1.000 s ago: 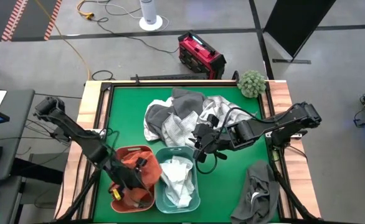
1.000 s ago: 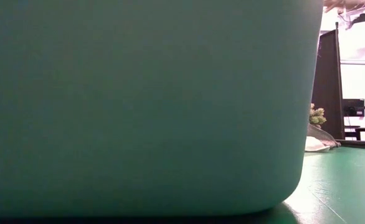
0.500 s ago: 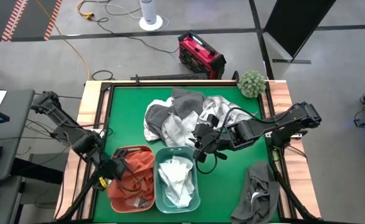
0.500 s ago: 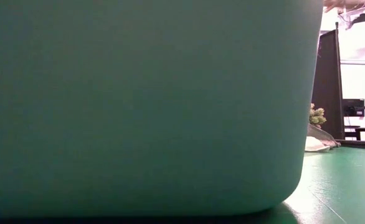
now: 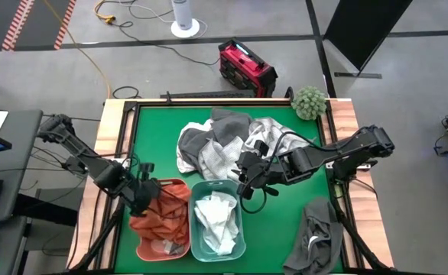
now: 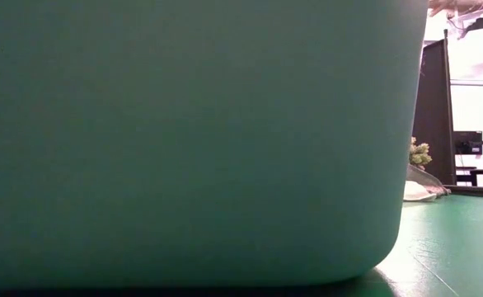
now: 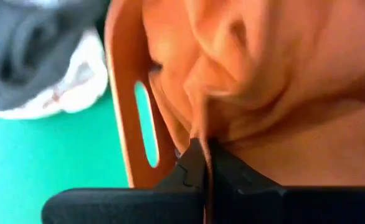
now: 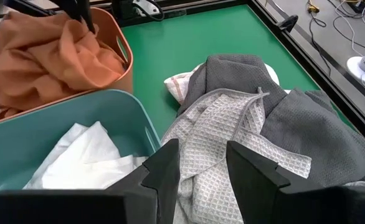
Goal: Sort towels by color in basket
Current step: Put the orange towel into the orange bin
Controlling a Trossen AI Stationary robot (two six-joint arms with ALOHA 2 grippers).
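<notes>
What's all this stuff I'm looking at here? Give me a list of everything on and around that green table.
Orange basket: one, at the table's near left, holding rust-orange towels.
Teal basket: one, right beside the orange one, holding white towels.
Pile of towels: several, dark grey, light grey and white, at the table's middle towards the back.
Dark grey towel: one, lying on the table at the near right.
Fuzzy green ball: one, back right corner.
Red case: one, on the floor behind the table.
Left pincer: shut on a rust-orange towel over the orange basket.
Right pincer: open, empty, between the pile and the teal basket.
</notes>
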